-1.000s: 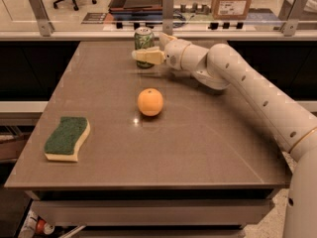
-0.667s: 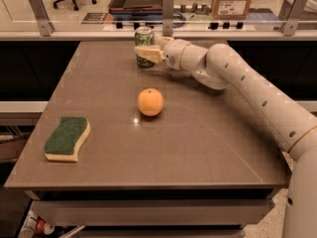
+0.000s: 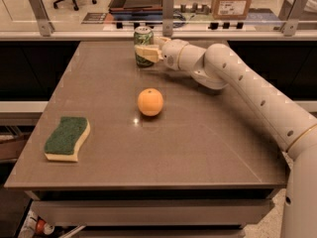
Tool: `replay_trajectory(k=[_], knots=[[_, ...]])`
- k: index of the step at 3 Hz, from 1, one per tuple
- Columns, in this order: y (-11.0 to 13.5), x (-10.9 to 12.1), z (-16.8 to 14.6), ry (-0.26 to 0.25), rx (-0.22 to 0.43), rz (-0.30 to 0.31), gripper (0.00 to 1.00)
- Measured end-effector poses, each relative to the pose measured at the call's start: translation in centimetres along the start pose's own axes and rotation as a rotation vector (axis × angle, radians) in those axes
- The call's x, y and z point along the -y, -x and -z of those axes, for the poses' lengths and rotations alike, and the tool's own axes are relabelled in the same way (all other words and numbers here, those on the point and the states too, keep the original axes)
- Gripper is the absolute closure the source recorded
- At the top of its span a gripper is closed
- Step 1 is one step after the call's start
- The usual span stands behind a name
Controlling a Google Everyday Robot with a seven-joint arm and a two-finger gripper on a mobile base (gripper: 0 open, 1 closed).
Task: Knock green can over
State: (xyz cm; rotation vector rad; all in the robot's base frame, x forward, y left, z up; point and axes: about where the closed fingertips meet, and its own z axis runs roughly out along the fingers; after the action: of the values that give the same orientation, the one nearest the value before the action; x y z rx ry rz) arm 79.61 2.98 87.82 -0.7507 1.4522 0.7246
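Note:
The green can (image 3: pixel 142 37) stands upright near the far edge of the brown table (image 3: pixel 208 143), a little left of the middle. It is green with pale markings and a silver top rim. My gripper (image 3: pixel 146 53) reaches in from the right on the white arm (image 3: pixel 237 78) and lies against the can's lower front and right side, covering part of it. Whether it presses on the can or only touches it is not clear.
An orange (image 3: pixel 150 102) sits in the middle of the table, in front of the can. A green and yellow sponge (image 3: pixel 67 138) lies near the front left. A glass barrier with metal posts (image 3: pixel 168 6) runs right behind the can.
My gripper has barely moved, but it has closed most of the way at the can's front. The can still stands upright in the same spot.

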Motion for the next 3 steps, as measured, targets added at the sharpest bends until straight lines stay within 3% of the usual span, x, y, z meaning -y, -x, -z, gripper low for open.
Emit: replay_trajectory(k=[1,3], knots=[[0.0,-0.2,-0.2,0.004,0.0,0.0,1.0],[0.8,1.0,1.2,-0.017,-0.048,0.002,1.0]])
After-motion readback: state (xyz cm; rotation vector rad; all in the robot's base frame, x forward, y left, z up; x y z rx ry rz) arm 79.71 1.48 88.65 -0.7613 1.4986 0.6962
